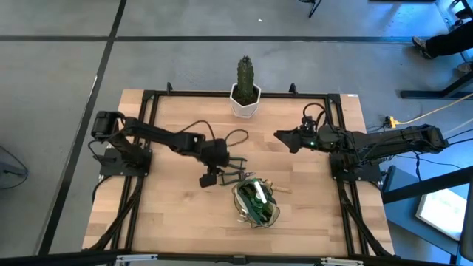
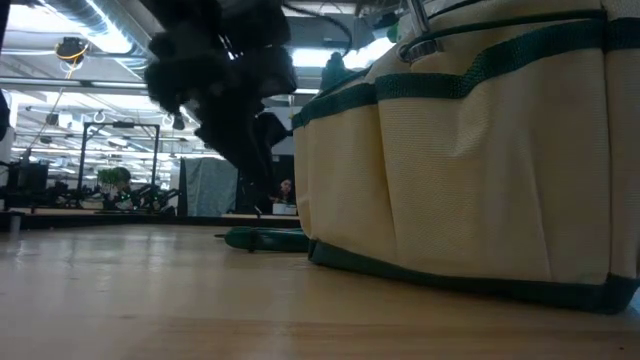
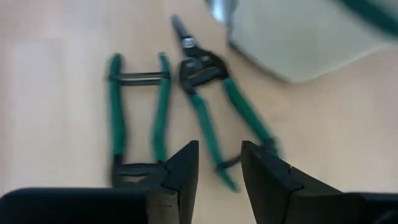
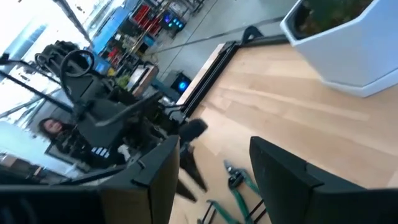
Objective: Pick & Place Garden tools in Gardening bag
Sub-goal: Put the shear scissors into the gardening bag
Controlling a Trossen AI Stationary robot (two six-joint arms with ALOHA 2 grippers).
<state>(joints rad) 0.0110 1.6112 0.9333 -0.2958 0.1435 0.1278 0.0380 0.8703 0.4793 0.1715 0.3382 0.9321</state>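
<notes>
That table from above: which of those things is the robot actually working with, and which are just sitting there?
Part of the job:
- gardening bag, tools already sticking out of it
- two green-handled shears lying on the wood beside the bag
- left gripper, open over the shears

Just there:
- cactus in its white pot
- right gripper, waiting, open

The small olive-green and tan fabric gardening bag [image 1: 256, 203] stands on the pale wooden bench [image 1: 177, 222] toward its front edge, with tools inside it. Just to its left lie two green-handled pruning shears [image 3: 208, 93], side by side. The green cactus in its white pot [image 1: 245, 94] stands at the bench's rear edge, well apart from the bag.
</notes>
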